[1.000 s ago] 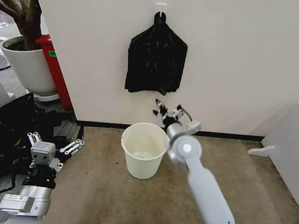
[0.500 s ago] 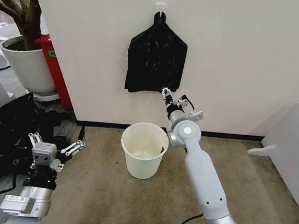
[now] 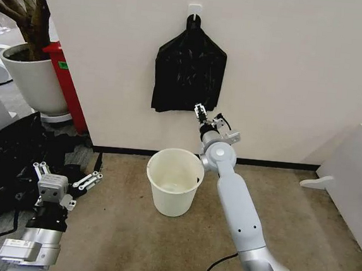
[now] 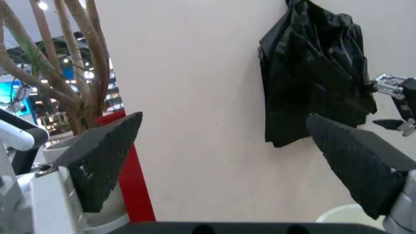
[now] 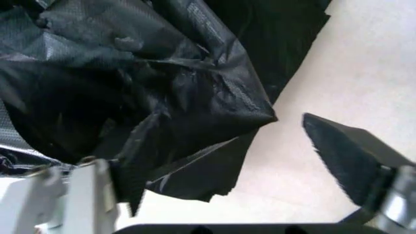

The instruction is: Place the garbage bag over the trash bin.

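Right claw [image 3: 200, 109] spread wide at black bags [image 3: 188, 73] hung on cream wall [image 3: 289, 62], trash bin [image 3: 174, 180] on brown carpet [image 3: 127, 238]

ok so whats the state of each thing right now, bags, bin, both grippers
black bag bundle: hanging from a wall hook, not taken down
trash bin: upright on the floor, unlined, no bag over it
right gripper: open, raised at the bundle's lower edge
left gripper: open, high by the black plastic heap
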Tool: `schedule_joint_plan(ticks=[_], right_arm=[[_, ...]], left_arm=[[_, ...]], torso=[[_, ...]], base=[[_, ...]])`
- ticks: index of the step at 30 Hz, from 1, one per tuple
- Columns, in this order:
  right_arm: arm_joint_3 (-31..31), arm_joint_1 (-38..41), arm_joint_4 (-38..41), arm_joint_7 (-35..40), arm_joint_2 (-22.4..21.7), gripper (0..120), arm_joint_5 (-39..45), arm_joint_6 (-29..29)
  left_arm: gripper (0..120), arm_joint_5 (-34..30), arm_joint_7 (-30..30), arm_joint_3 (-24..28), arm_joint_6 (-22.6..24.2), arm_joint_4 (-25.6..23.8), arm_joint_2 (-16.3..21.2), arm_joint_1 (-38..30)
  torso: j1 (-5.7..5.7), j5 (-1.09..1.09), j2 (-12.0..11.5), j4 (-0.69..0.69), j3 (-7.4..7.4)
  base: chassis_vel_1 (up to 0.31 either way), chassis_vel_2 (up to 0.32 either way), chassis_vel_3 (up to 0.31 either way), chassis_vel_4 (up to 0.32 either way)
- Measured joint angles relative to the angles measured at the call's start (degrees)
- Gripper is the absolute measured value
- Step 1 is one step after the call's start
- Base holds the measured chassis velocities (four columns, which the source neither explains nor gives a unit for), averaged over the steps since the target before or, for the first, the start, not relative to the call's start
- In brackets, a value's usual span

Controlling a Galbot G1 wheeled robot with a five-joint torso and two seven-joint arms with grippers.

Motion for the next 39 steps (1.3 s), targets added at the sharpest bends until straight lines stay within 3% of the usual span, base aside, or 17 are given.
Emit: schedule_joint_plan(ticks=[9,15,20,21,39], right_arm=[[-1.0,0.9,0.0,-0.9,-0.2,49,-0.2,0.0],[-1.8,0.8,0.3,-1.6,-0.3,22,-1.1,0.1],[-2.3,0.5,0.7,-1.8,-0.6,12,-1.8,0.2],[-2.8,0.2,1.1,-2.0,-0.9,1,-2.7,0.3],[-6.3,-11.0,8.1,-4.3,-2.4,0,-9.2,1.6]], left_arm=[[100,0.4,0.0,0.1,-0.1,0.0,-0.1,-0.1],[100,0.8,0.0,0.1,-0.6,0.0,-0.5,-0.1],[100,0.9,0.0,0.2,-0.7,0.0,-0.5,-0.1],[100,0.9,0.0,0.2,-0.9,0.0,-0.6,-0.1],[100,1.1,-0.1,0.2,-1.8,0.0,-0.5,-0.3]], torso=[[0.00,0.00,0.0,0.00,0.00],[0.00,0.00,0.0,0.00,0.00],[0.00,0.00,0.0,0.00,0.00],[0.00,0.00,0.0,0.00,0.00],[0.00,0.00,0.0,0.00,-0.01]], base=[[0.000,0.000,0.000,0.000],[0.000,0.000,0.000,0.000],[0.000,0.000,0.000,0.000],[0.000,0.000,0.000,0.000],[0.000,0.000,0.000,0.000]])
